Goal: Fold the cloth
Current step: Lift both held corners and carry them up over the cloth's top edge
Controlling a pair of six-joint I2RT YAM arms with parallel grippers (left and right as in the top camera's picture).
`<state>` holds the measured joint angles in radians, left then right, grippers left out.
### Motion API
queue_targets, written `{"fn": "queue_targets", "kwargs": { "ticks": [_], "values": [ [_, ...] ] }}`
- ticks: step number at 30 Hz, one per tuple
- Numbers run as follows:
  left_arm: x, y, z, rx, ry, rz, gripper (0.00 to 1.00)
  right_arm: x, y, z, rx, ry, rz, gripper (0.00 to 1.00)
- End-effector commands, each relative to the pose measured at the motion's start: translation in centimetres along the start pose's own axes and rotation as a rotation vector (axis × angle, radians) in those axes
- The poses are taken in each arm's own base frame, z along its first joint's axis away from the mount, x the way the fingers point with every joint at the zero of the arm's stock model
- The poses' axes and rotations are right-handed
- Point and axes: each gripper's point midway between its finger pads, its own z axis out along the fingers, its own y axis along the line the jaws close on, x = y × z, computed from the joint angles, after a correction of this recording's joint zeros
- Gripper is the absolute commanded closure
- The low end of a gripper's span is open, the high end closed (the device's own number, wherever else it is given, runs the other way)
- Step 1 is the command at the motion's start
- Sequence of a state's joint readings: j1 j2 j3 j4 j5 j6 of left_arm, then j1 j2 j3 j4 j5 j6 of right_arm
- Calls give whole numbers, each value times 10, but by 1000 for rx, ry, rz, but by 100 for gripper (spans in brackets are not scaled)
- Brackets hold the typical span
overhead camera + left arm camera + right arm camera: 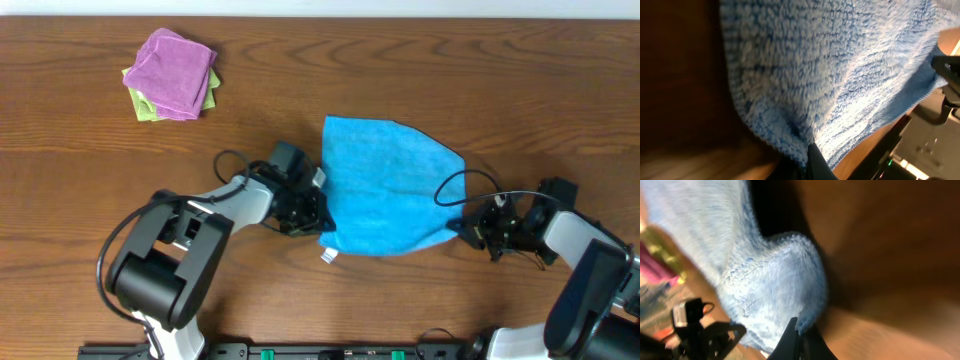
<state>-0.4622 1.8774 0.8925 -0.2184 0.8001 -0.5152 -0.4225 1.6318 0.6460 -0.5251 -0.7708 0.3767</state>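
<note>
Centre-right of the frame: cloth [390, 185] is lying spread on the worktop [80, 180] | left fingers [312, 216] are clenching its lower-left edge | right fingers [463, 230] are clenching its lower-right corner | purple cloth [175, 70] is sitting upper left

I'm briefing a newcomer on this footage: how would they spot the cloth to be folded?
On the wooden table, look just right of centre. The cloth lies there, sky-blue and fluffy with a small white tag, unlike the purple cloth and green cloth stacked far left.

The cloth [385, 185] is fluffy, looped terry, matt; the table [80, 170] is smooth, wood-grained.
</note>
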Motion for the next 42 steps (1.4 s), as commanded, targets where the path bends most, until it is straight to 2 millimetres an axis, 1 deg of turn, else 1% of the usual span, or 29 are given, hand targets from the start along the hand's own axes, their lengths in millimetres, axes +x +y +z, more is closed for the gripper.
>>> {"fn": "queue_targets", "kwargs": {
  "ticks": [1,5,7,9,10,15,19,21,23,28,32,34,38,40,42],
  "values": [
    [-34,-20,-32,34,-129,65,94,-8,32,-9,-144,-8,-111,99],
    [-69,-41,-65,73,-242,102,94,-22,61,-15,-189,-33,-187,99],
    [-89,-53,-80,88,-309,115,94,-29,81,-16,-200,-46,-240,99],
    [-111,-65,-96,100,-387,130,94,-37,105,-18,-220,-70,-303,99],
    [-124,-76,-105,115,-437,150,94,-46,123,-19,-221,-101,-337,99],
    [-161,-101,-136,110,-570,198,94,-76,185,-34,-206,-253,-459,99],
    [-188,-124,-165,127,-696,260,94,-94,219,-48,-200,-339,-526,99],
    [-199,-135,-179,142,-759,282,94,-102,230,-52,-211,-355,-535,99],
    [-206,-141,-188,153,-788,299,94,-112,239,-52,-221,-361,-530,99],
    [-224,-146,-202,162,-823,308,94,-138,261,-49,-241,-373,-547,99],
    [-240,-150,-226,174,-878,326,94,-151,284,-55,-264,-399,-573,99],
    [-246,-151,-238,176,-901,335,94,-155,295,-58,-276,-413,-591,99],
    [-248,-151,-251,197,-902,358,94,-153,316,-65,-295,-431,-630,99],
    [-247,-149,-256,210,-896,362,94,-153,321,-68,-299,-442,-639,99],
    [-246,-149,-257,225,-882,368,94,-152,322,-68,-299,-439,-639,99]
  ]
}}
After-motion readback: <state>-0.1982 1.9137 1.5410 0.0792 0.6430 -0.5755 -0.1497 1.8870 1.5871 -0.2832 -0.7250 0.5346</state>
